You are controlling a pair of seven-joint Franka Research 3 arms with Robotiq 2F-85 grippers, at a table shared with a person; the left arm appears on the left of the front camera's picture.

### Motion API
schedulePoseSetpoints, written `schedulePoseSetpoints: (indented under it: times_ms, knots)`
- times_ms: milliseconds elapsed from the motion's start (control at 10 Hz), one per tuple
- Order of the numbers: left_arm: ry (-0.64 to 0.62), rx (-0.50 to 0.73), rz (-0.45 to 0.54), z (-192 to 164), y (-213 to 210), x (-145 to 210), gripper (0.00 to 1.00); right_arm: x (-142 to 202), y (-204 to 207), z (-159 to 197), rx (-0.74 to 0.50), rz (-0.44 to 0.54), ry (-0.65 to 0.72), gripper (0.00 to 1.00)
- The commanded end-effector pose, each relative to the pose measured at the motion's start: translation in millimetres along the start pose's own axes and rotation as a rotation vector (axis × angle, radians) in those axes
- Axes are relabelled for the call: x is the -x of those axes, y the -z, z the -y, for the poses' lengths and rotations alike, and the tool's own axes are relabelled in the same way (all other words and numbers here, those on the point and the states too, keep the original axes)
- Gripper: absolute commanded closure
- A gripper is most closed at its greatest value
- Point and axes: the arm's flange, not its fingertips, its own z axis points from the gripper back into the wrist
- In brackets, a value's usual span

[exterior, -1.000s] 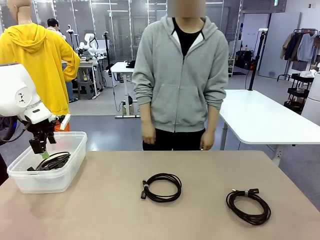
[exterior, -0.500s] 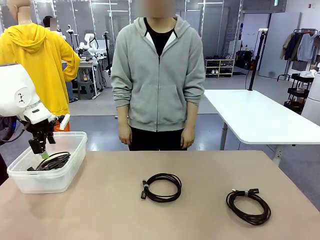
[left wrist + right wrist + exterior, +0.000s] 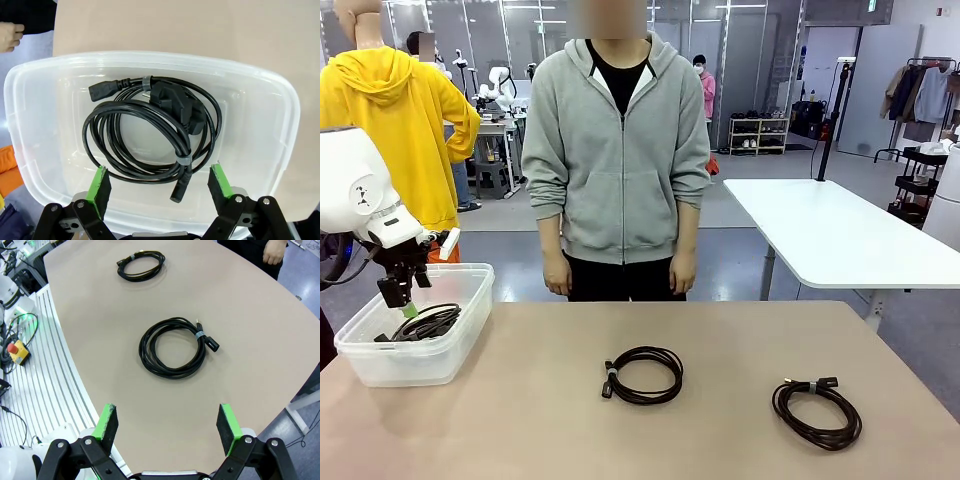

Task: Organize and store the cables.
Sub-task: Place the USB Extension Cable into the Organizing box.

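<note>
Two of the cables (image 3: pixel 180 107), black coils with plugs, lie in the clear plastic bin (image 3: pixel 260 130). My left gripper (image 3: pixel 160 175) hangs open just above it with nothing between its fingers. From the front, that gripper (image 3: pixel 400 300) is over the bin (image 3: pixel 400 365) at the table's left. A third coil (image 3: pixel 672 385) lies mid-table and a fourth (image 3: pixel 820 436) at the right. My right gripper (image 3: pixel 167 420) is open and high above the table, with the right coil (image 3: pixel 147 352) below it and the middle coil (image 3: pixel 142 273) farther off.
A person in a grey hoodie (image 3: pixel 620 150) stands at the far edge, hands down at their sides; one hand (image 3: pixel 275 251) is near the table's far corner. The beige tabletop (image 3: pixel 520 420) is bare between bin and coils. A white table (image 3: pixel 840 235) stands behind on the right.
The person has stepped toward the picture's left. Neither arm has moved, and the coils lie where they were.
</note>
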Motion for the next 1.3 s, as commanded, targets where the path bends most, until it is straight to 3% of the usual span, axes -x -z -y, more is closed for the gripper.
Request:
schedulePoseSetpoints:
  times_ms: [0,300,500,600,800,1100,1200]
  knots:
    - [-0.003,-0.007,-0.001,-1,1,2,0.02,1,0,0,-0.001,0.019,-0.017,0.0]
    - [0.0,0.0,0.0,0,0,0,0.02,1,0,0,-0.001,0.019,-0.017,0.0]
    - [-0.192,-0.057,-0.061,20,-43,-22,0.01,1,0,0,-0.001,0.019,-0.017,0.0]
    - [-0.175,-0.039,0.086,40,-67,-38,0.01,1,0,0,-0.001,0.019,-0.017,0.0]
    - [-0.225,-0.004,0.201,73,-103,-52,0.01,1,0,0,-0.001,0.019,-0.017,0.0]
    - [-0.307,-0.076,0.333,128,-141,-54,0.01,1,0,0,-0.001,0.019,-0.017,0.0]
    - [-0.308,-0.049,0.393,146,-144,-50,0.01,1,0,0,-0.001,0.019,-0.017,0.0]
